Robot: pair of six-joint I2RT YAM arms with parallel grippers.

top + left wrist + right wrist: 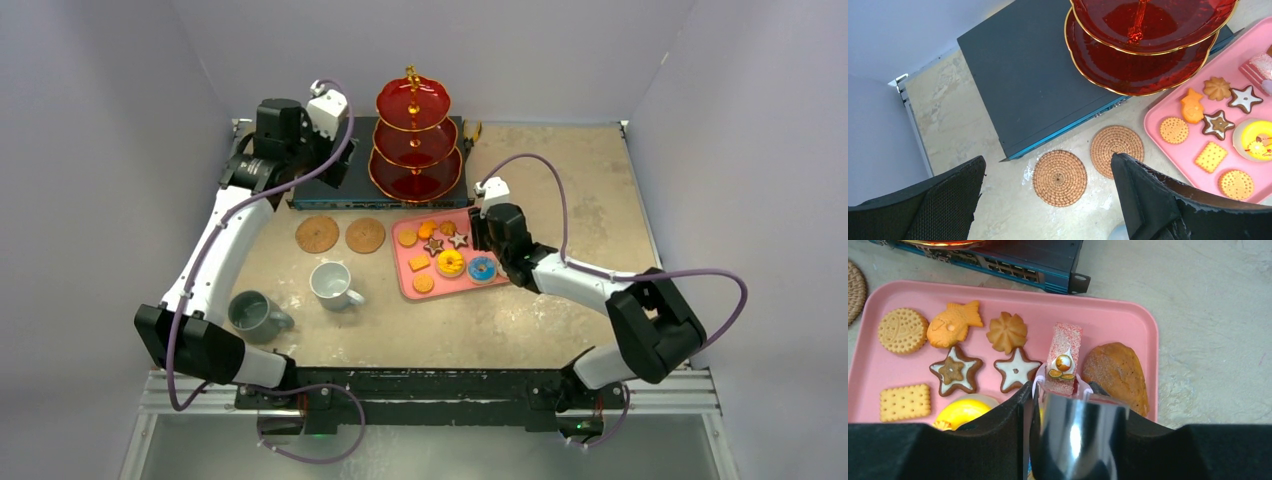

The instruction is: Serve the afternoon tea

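Observation:
Small toy pastries lie on a pink tray. My right gripper hangs over the tray's right end, shut on shiny metal tongs. The tongs' white tips stand on either side of a pink cake slice with an orange topping. The red three-tier stand stands on a dark box at the back. Two cork coasters lie in front of it. A white mug and a grey mug stand nearer. My left gripper is open and empty, high at the back left, above the coasters.
The pink tray lies right of the coasters, touching the flat dark blue-grey electronics box. A brown bun lies right of the cake slice. Star, fish and round biscuits fill the tray's left part. Walls close the table at the back and both sides.

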